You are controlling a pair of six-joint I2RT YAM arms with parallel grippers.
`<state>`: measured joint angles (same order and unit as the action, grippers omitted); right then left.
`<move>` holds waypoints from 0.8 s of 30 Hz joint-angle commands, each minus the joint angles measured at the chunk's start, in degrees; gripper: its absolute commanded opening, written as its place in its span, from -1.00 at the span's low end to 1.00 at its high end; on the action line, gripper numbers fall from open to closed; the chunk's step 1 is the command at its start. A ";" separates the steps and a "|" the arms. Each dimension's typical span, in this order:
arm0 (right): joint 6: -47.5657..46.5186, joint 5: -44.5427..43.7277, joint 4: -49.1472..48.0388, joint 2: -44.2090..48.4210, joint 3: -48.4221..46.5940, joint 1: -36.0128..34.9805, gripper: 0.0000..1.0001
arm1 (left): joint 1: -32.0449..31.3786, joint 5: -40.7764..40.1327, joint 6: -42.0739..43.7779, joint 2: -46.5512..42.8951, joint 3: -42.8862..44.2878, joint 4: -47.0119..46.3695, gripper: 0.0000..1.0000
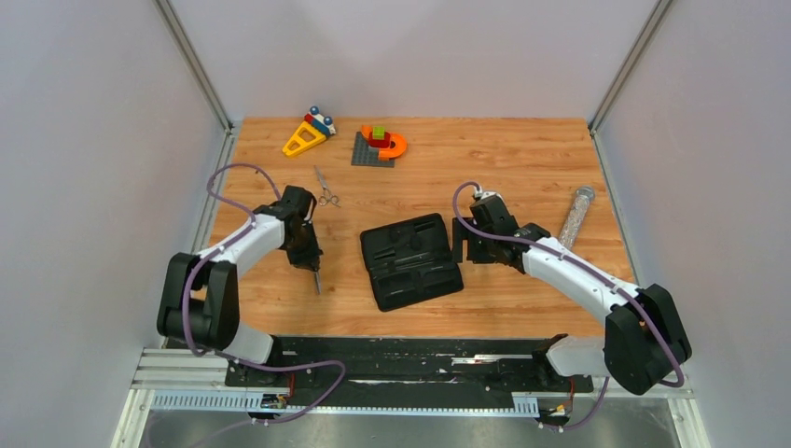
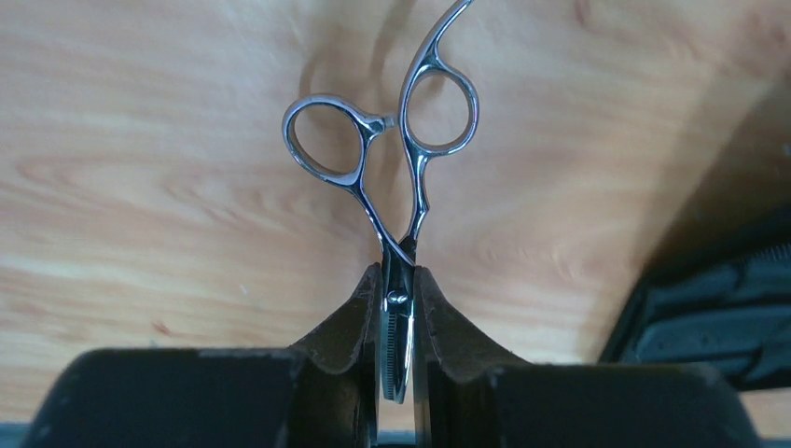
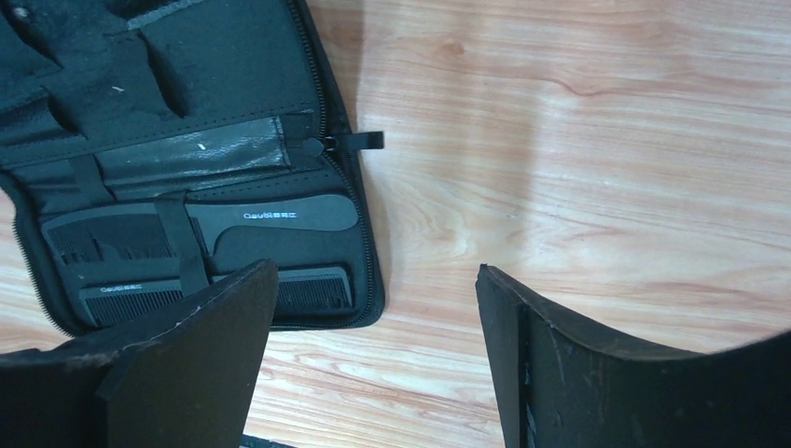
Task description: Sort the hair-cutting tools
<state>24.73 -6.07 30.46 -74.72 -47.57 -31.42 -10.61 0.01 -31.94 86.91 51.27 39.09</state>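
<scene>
1. My left fingers (image 2: 366, 317) are clamped on a slim silver metal scissors (image 2: 396, 233) at its pivot, with the ring handles jutting ahead over bare wooden worktop (image 2: 140, 140).
2. The open black zip case (image 2: 718, 308) edges in to their right, apart from them.
3. My right fingers (image 1: 460, 245) stand apart, gripping nothing, just beside the case's right edge.
4. A long flat black comb (image 3: 280, 217) lies under a strap inside the case, ahead-left of them; open wood lies ahead-right.
5. A second silver scissors (image 1: 325, 187) lies beyond my left fingers, well apart.

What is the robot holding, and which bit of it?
The left tool pinches silver scissors by the blades, right at the pivot screw, with the ring handles sticking out. The right tool is open and holds nothing.
</scene>
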 commanded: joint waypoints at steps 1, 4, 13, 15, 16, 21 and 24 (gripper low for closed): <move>-0.30 4.10 -5.28 1.31 0.46 0.13 0.60 | -4.67 0.18 -8.31 -8.86 -4.10 0.62 -0.85; 0.20 5.10 -6.37 0.21 0.19 0.04 0.59 | -7.53 0.16 -12.44 -12.10 -6.60 0.68 -0.84; -1.39 10.31 -9.19 -1.93 -1.40 -0.05 0.56 | -13.23 -2.40 -15.18 -17.22 -7.57 0.09 -0.92; -1.61 11.56 -9.96 -2.16 -1.96 -0.05 0.55 | -13.69 -3.01 -14.08 -17.94 -6.69 -0.06 -0.94; -1.54 12.22 -10.32 -2.51 -2.36 -0.06 0.55 | -13.86 -3.20 -13.71 -18.15 -6.33 -0.24 -0.95; -0.82 14.30 -11.59 -4.20 -4.98 -0.16 0.54 | -14.18 -1.83 -11.65 -19.40 -6.09 -2.70 -1.00; -0.05 15.86 -12.14 -5.25 -6.70 -0.22 0.53 | -14.96 -1.36 -8.38 -19.70 -5.61 -4.31 -1.00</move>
<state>23.94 6.74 22.00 -79.05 -50.46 -31.42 -24.60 -1.52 -44.34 68.99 42.83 38.48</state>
